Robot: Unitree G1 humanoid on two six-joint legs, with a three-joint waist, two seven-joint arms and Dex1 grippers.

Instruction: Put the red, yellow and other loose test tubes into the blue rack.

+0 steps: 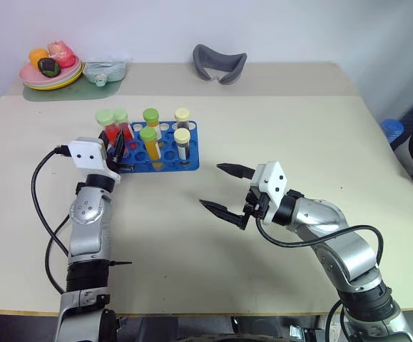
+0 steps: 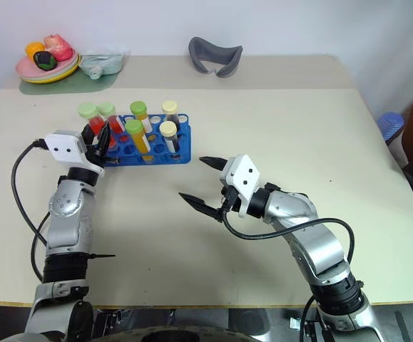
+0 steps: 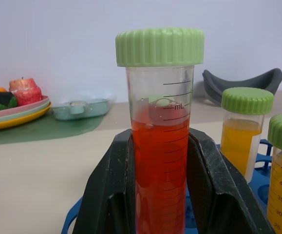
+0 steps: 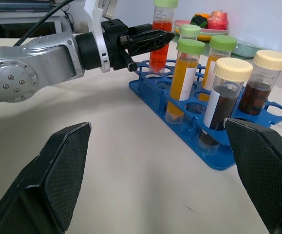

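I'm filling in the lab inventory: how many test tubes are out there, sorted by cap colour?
Green-capped tubes: 4
Cream-capped tubes: 2
Total: 6

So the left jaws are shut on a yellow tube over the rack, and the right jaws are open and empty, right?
Not quite: the tube in the left gripper holds red liquid under a green cap, not yellow, as the left wrist view shows. The rest stands: it is over the blue rack, and the right gripper is open and empty.
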